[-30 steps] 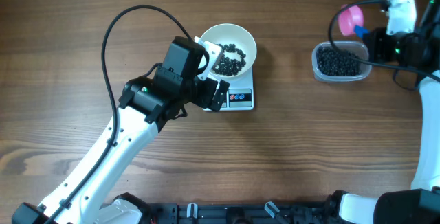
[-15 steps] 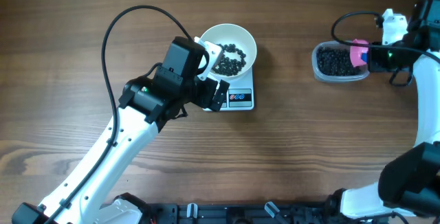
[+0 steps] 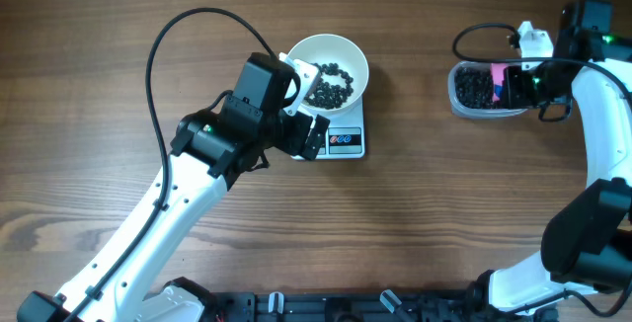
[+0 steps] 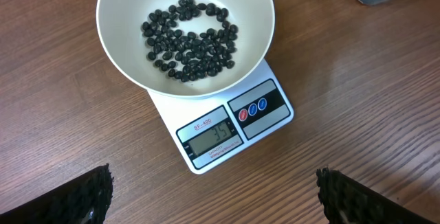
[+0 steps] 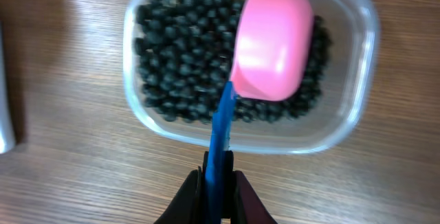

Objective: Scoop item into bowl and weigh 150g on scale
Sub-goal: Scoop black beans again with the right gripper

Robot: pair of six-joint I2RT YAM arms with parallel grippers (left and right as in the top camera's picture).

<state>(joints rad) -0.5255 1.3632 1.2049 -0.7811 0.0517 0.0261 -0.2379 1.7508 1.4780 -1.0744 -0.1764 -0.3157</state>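
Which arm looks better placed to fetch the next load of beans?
Right: the right gripper is shut on the pink scoop, over the beans in the clear tub; the left gripper hangs open and empty by the scale.

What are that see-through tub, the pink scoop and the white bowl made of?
The tub looks like clear, glossy plastic: the beans show through its wall. The scoop seems smooth, opaque pink plastic on a blue handle. The bowl is plain matt white, plastic or ceramic; I cannot tell which.

White bowl (image 4: 118, 28) of black beans (image 4: 190, 42) atop small white scale (image 4: 234, 126)
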